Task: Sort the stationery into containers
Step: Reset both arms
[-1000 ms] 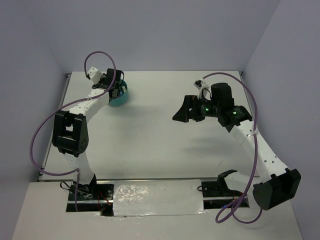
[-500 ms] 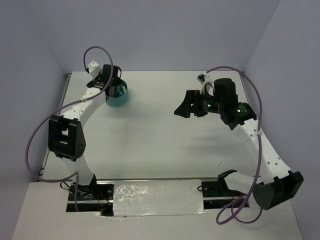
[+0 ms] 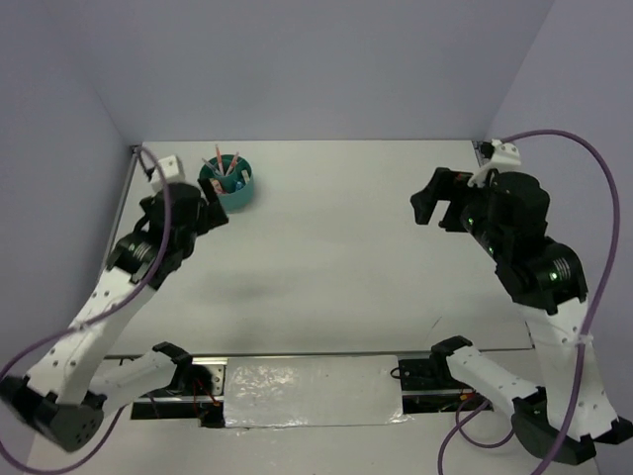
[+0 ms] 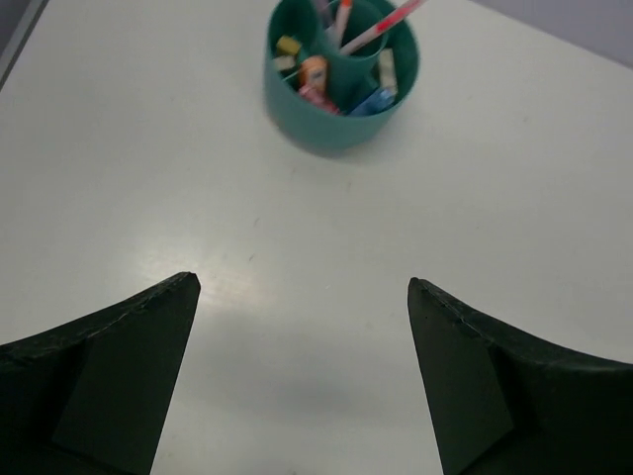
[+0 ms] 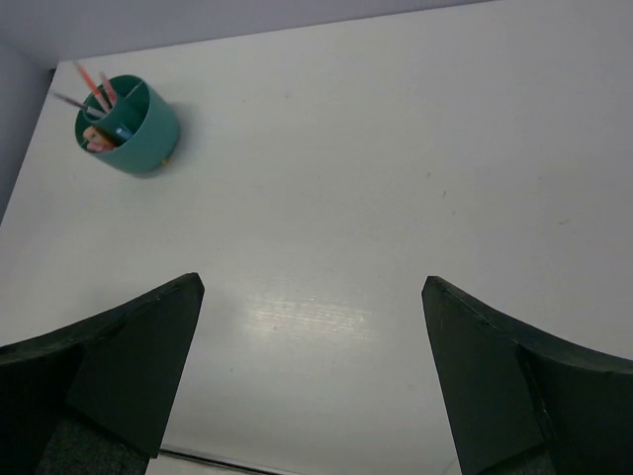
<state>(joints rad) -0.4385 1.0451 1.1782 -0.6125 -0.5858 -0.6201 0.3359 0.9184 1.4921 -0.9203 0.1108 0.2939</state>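
Observation:
The teal round container (image 3: 229, 188) stands at the table's far left. Stationery fills it: pink and orange pens (image 4: 381, 22) stick up from its middle cup, and an orange marker (image 4: 315, 71), a blue one (image 4: 371, 102) and small bits lie in the ring compartments. My left gripper (image 3: 210, 213) hangs just near of the container (image 4: 341, 109), open and empty (image 4: 302, 282). Far off at the right, my right gripper (image 3: 427, 205) is open and empty too (image 5: 312, 282). In the right wrist view the container (image 5: 129, 124) sits far at the upper left.
The white table (image 3: 336, 247) is walled by pale panels at the left, back and right. A foil-covered strip (image 3: 312, 394) and both arm bases line the near edge.
My left arm has drawn back from over the container toward the near left, and its jaws have opened. The right arm has swung from the table's middle to the right.

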